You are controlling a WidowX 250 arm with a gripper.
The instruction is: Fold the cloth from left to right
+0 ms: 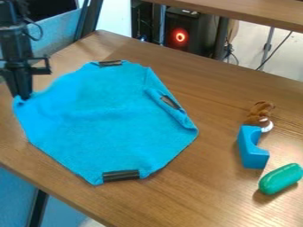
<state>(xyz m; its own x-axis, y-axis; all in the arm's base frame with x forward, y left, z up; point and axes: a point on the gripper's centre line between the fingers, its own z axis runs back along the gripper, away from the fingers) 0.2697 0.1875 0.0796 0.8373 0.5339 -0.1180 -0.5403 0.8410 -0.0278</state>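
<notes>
Gripper point(22, 95) had blue cloth point(106, 119) pinched by its corner, frame left; cloth lay mostly spread, left-to-right fold undone.

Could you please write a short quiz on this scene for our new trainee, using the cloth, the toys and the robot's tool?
1. Fill in the blank: As seen in the camera view, the tool is at the ____ side of the blue cloth.
2. Multiple choice: Which of these is right beside the blue block?
A) the tool
B) the brown toy
C) the blue cloth
3. True or false: The green oblong toy lies on the wooden table, off the cloth.

Key: 1. left; 2. B; 3. true
</notes>
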